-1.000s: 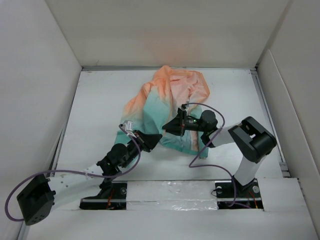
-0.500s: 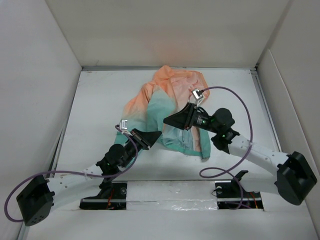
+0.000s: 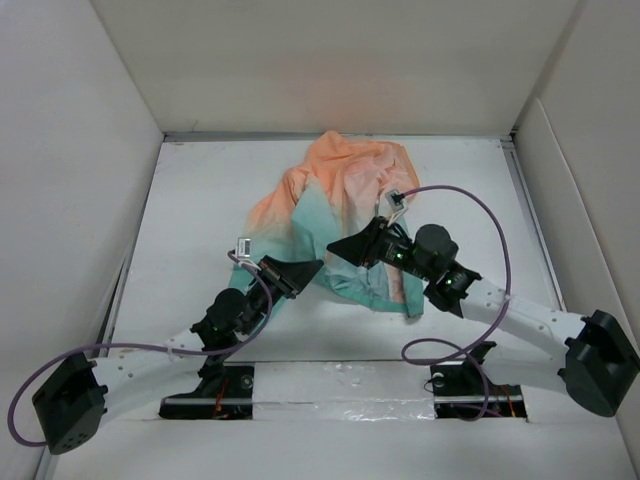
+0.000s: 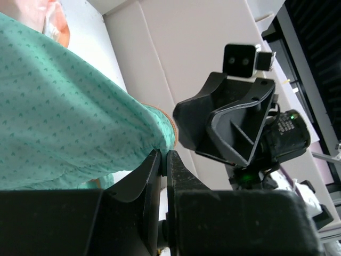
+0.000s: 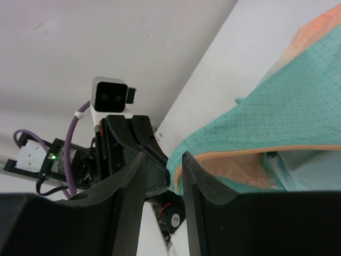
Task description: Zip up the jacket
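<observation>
The jacket [image 3: 340,190] lies crumpled at the middle back of the table, orange at the far end and teal toward me. My left gripper [image 3: 318,266] is shut on the teal hem corner [image 4: 160,128], seen close in the left wrist view [image 4: 163,154]. My right gripper [image 3: 332,249] faces it from the right, a short way apart. Its jaws [image 5: 164,156] are open. The teal hem corner with its orange zipper edge [image 5: 298,149] hangs just beside the right finger [image 5: 200,186], not clamped. The left gripper [image 5: 133,144] shows behind the gap.
White walls [image 3: 70,200] box in the table on the left, back and right [image 3: 590,200]. A purple cable [image 3: 470,195] loops above the right arm, which stretches low across the right side. Another cable [image 3: 130,348] trails along the left arm.
The right arm has unfolded and stretched out low to the right. Its gripper rose off the hem and stayed up facing the left gripper. The left gripper has kept its hold on the hem.
</observation>
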Motion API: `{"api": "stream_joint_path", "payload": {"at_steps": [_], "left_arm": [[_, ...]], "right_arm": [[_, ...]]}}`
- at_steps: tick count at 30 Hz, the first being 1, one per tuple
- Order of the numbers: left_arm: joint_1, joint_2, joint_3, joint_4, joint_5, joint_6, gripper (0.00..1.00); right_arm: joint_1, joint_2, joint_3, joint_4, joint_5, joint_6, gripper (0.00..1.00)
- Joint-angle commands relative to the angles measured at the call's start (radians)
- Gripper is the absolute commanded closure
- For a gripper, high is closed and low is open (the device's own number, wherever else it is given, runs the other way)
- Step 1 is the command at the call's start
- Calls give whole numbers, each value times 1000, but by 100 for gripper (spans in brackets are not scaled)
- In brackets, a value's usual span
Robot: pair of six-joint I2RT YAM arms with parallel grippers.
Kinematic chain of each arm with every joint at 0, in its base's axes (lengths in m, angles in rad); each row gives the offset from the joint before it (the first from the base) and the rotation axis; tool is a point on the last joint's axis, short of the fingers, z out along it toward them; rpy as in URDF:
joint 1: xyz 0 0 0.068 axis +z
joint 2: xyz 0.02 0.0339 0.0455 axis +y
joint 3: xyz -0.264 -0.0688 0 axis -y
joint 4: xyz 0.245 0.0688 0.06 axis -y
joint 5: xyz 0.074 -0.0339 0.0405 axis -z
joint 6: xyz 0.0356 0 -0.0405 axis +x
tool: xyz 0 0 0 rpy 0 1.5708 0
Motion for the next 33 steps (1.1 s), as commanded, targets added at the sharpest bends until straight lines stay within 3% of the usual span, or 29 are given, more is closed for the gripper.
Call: {"api": "stream_joint_path", "payload": {"at_steps": [1, 10, 18, 25, 26, 30, 33], "left_arm": [[7, -20, 4, 77, 20, -36, 100], [18, -26, -2, 69, 26, -59, 100], [18, -15, -10, 95, 40, -68, 100], [18, 6, -12, 108, 75, -62, 100], [18, 8, -10, 103, 81, -58, 98], [18, -12, -13, 82, 91, -39, 66], [18, -39, -15, 56, 75, -24, 61]], "right_arm": [[19, -29, -18, 11, 80, -33, 61], [86, 9, -9, 20, 92, -40, 62], [96, 20, -4, 37, 104, -27, 71], [96, 15, -5, 63, 107, -16, 94], [96, 12, -4, 62, 107, -16, 99], [62, -8, 8, 20, 72, 21, 100], [1, -20, 22, -6, -32, 56, 100]]}}
